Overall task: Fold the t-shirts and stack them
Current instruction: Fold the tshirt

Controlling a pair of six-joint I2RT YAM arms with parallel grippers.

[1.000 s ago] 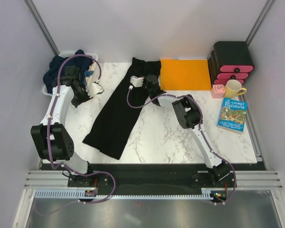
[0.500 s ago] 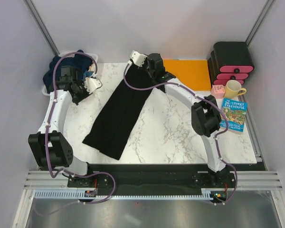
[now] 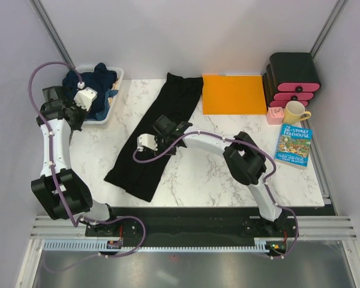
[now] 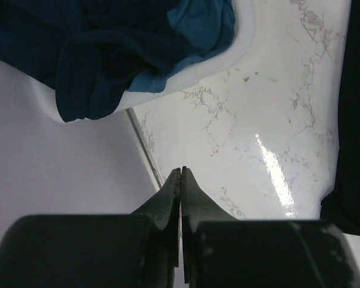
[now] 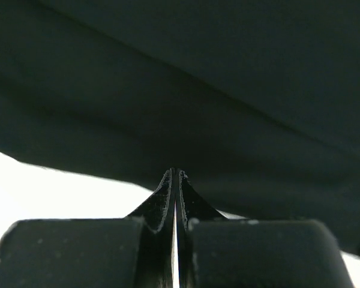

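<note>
Black-fingered right claw [image 5: 174, 173] pinched together, nothing seen between the tips, low over the middle of the black t-shirt [image 3: 138, 168] laid long across the marble surface [image 3: 210, 162], dark cloth filling its wrist view. Left claw [image 4: 180, 171] likewise closed and empty, above the surface's left edge, just short of the white basket [image 4: 228, 57] heaped with navy t-shirts [image 4: 108, 54], heap cut off by the frame, number impossible to count.

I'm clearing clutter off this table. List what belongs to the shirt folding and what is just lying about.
For the job:
black t-shirt
navy t-shirts, heaped in the white bin

Lying about:
orange sheet
mug
book
drawers
pink block
</note>
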